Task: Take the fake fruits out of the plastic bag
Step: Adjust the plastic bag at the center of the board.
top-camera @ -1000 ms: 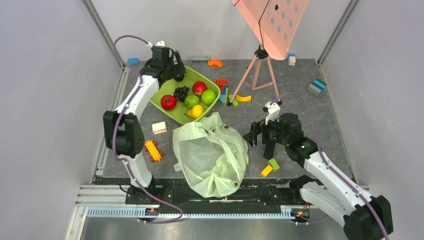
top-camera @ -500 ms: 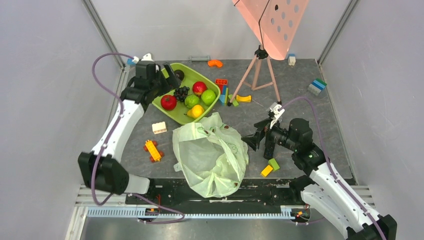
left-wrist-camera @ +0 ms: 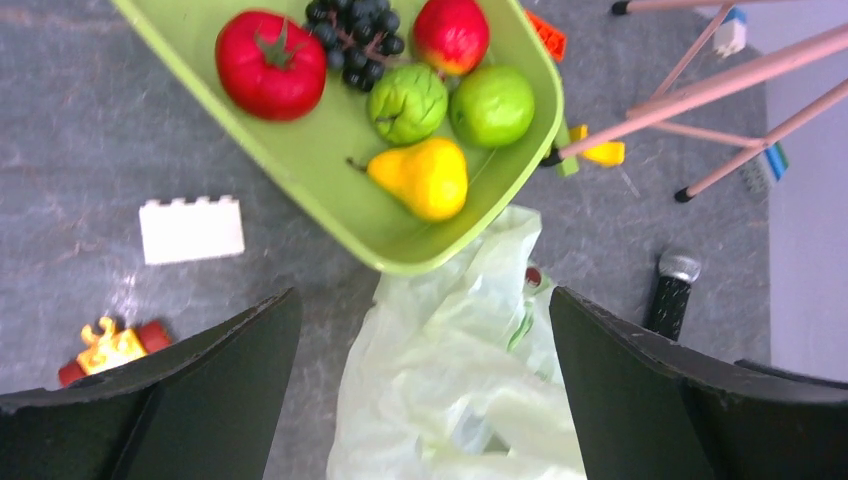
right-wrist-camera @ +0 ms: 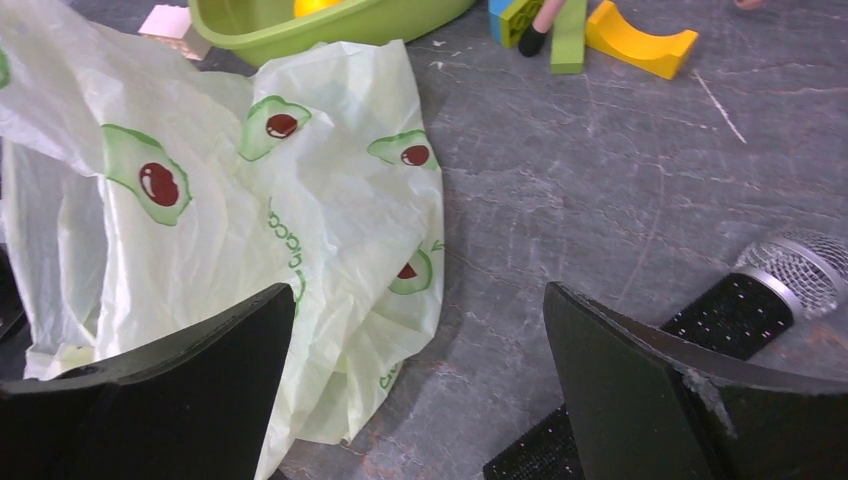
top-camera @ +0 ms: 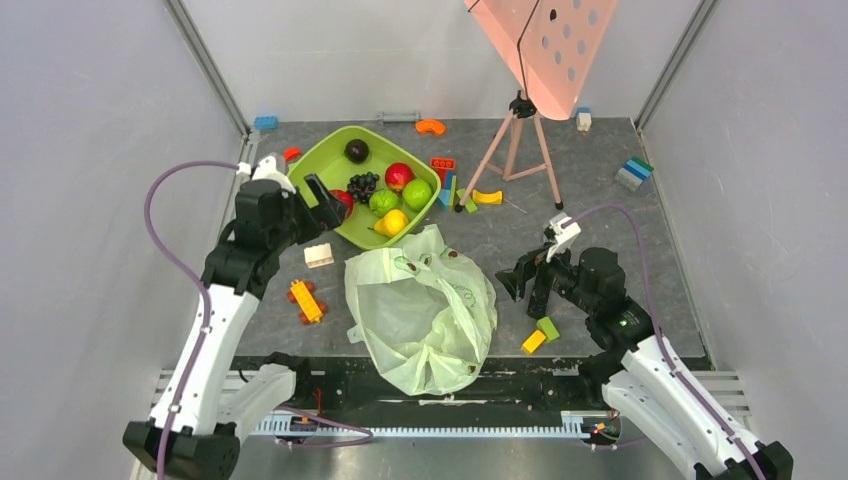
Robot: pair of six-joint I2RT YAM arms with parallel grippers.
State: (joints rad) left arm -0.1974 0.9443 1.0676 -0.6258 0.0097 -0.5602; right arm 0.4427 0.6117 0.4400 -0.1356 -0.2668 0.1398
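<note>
plastic bag (top-camera: 420, 305) lies crumpled beside the tub (top-camera: 385, 148), both arms' jaws spread apart.

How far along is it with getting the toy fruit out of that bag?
Mostly done, it seems. The grape bunch, round green fruit and dark round fruit sit in the lime-green tub. Nothing is in hand: the left arm's fingers and right arm's fingers are open and empty. The plastic bag lies limp and fairly flat; whether anything remains inside cannot be seen, so checking it may be left.

Fruits (top-camera: 417, 193) in tub (top-camera: 381, 150), just behind plastic bag (top-camera: 420, 305).
</note>
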